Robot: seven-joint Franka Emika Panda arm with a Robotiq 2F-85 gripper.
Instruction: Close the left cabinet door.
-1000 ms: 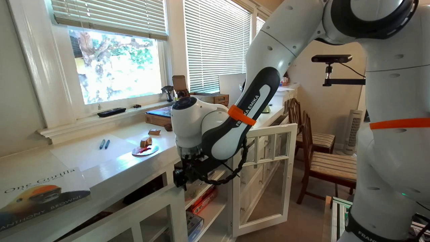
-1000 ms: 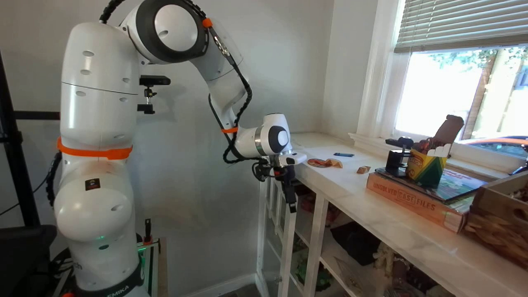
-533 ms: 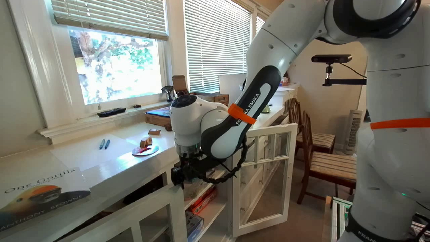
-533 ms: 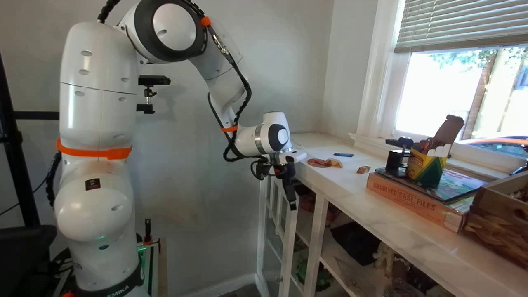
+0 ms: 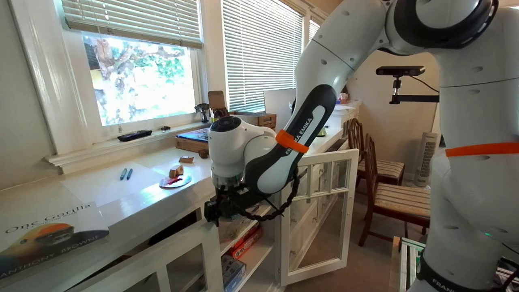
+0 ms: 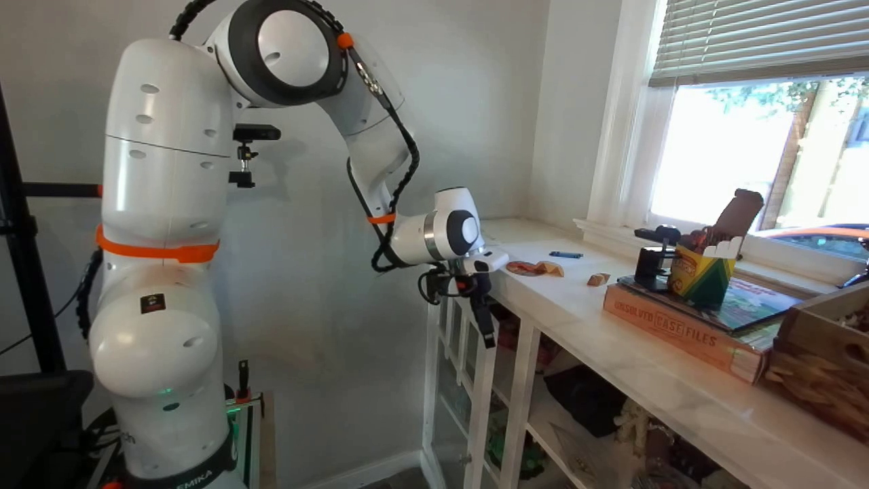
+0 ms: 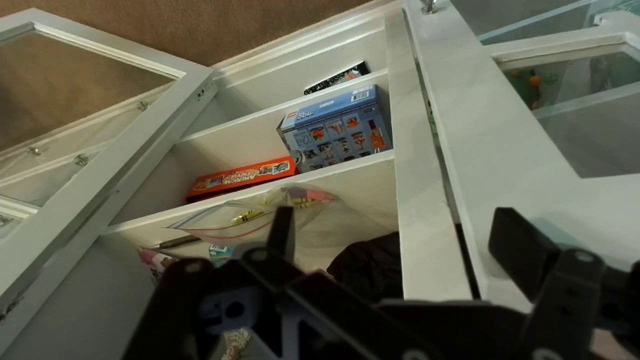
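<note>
The left cabinet door (image 5: 211, 259), white with glass panes, stands partly ajar in both exterior views. Its free stile (image 6: 481, 401) is a short way out from the cabinet's middle post (image 6: 521, 394). In the wrist view, which is upside down, the door (image 7: 480, 145) fills the right side, a narrow dark gap between it and the post. My gripper (image 7: 395, 220) has its fingers wide apart with the door's free edge between them, near the top corner. The right finger (image 7: 520, 245) is against or very near the door's outer face; contact is not certain.
The matching right door (image 5: 318, 239) stands wide open. Shelves hold a blue box (image 7: 337, 130), a red box (image 7: 242, 177) and a plastic bag (image 7: 280, 210). On the countertop (image 5: 134, 194) lie a book (image 5: 52, 239) and a small plate (image 5: 175, 181). Chairs (image 5: 399, 200) stand behind.
My gripper has shifted slightly toward the cabinet. The left cabinet door has swung a little further inward along with it, narrowing the gap to the post.
</note>
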